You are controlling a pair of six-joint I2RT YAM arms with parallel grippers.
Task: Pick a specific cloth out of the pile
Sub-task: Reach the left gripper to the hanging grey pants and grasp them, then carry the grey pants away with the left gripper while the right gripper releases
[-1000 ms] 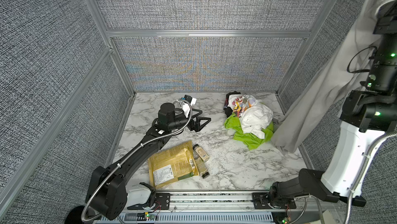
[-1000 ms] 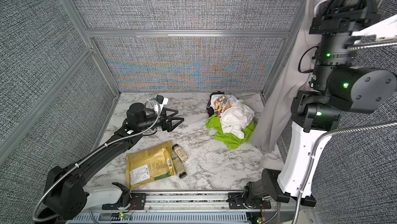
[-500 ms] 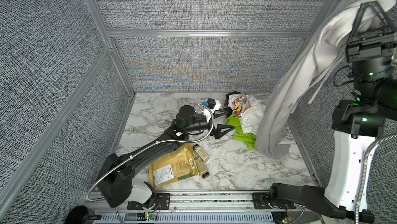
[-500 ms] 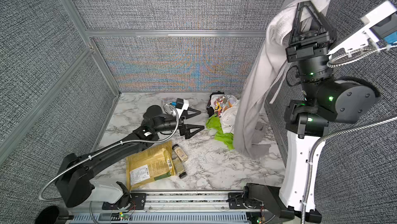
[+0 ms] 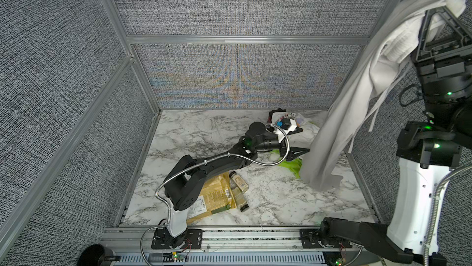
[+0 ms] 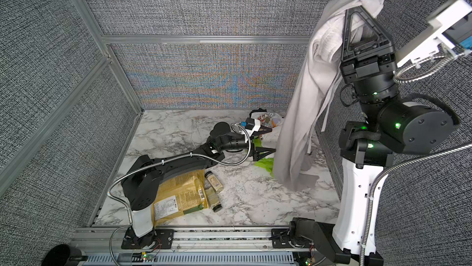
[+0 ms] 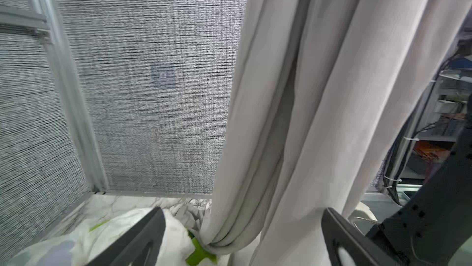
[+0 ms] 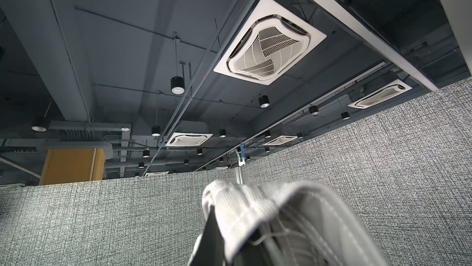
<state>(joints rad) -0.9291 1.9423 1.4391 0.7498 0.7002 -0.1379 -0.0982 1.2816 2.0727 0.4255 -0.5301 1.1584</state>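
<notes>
The cloth (image 5: 339, 114) (image 6: 296, 124) is a long light grey garment hanging from my right gripper (image 5: 441, 9) (image 6: 364, 9). That gripper points upward, high at the right, and is shut on the ribbed waistband (image 8: 255, 206). Thin drawstrings (image 5: 375, 114) dangle beside it, and the cloth's lower end rests on the marble floor. The pile (image 5: 310, 130) (image 6: 272, 121) of white, cartoon-print and green (image 5: 291, 166) garments lies at the back right, partly hidden. My left gripper (image 5: 305, 140) (image 6: 272, 140) (image 7: 242, 211) is open low over the pile, with the hanging cloth (image 7: 293, 124) right in front of its fingertips.
A yellow packet (image 5: 214, 195) (image 6: 178, 198) lies near the front left, partly under the left arm. Beside it lie two small bottles (image 5: 238, 180) (image 6: 214, 180). Grey fabric walls close in the marble floor (image 5: 281, 206) on three sides, and a metal rail runs along the front.
The left arm has reached right across the floor to the pile, with its gripper staying open. The right arm has swung the hanging cloth inward, over the pile's right side.
</notes>
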